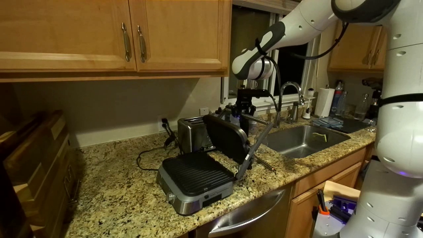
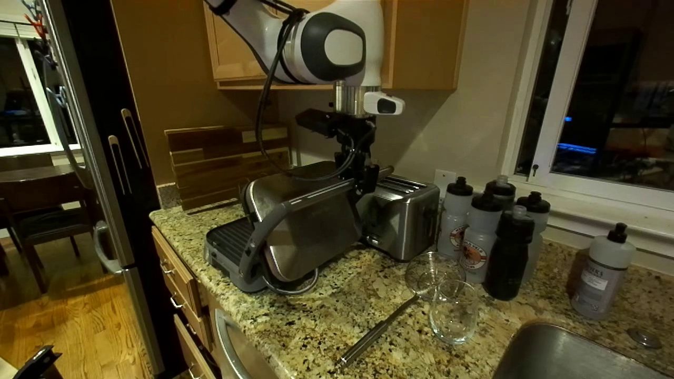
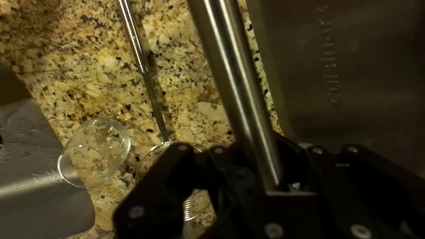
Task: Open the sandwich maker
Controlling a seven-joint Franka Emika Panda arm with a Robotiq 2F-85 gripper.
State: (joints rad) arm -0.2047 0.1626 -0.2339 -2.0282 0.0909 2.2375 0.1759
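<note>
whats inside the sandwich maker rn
In an exterior view, the open sandwich maker shows a dark ribbed lower plate and a dark upper plate. Whatever lies beneath the lower plate is covered.

— What kind of place is this?
— It is a kitchen. A sink (image 1: 290,145), with a tap (image 1: 300,98) behind it, is set into the stone counter (image 1: 115,195), and a toaster (image 1: 190,137) and a sandwich maker (image 1: 205,172) stand to one side of the sink. Wooden cupboards (image 1: 181,36) hang higher than the sink.
— And does it look like a home?
— Yes: well away from the sink, there is a table (image 2: 42,173) with a chair (image 2: 58,221) on a wooden floor (image 2: 89,321).
</note>
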